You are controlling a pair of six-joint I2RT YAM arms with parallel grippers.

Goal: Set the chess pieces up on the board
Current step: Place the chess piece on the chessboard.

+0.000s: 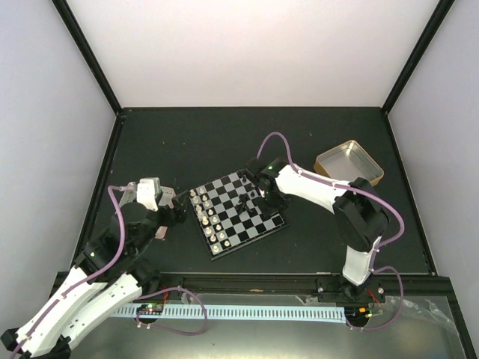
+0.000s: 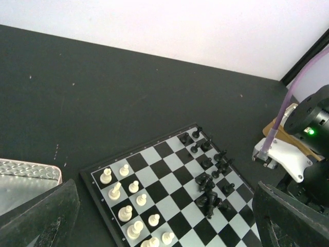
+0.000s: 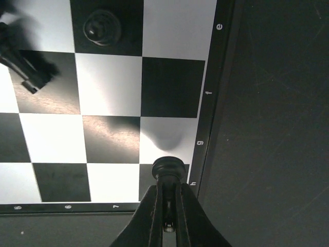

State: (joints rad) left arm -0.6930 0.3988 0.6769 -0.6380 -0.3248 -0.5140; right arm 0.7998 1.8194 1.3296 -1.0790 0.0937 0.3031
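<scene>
Right gripper (image 3: 167, 198), nearest my lens: fingers pinching 1 black piece (image 3: 168, 167), which stands just past their tips over the board (image 3: 211, 108) corner marked h, at its right rim. I see the left gripper (image 1: 174, 206) spread, just left of the board, near the white pieces (image 2: 125, 212).

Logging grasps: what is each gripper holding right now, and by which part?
The right gripper pinches a black chess piece just below its rounded head, at the board corner. The left gripper is open, holding nothing.
</scene>
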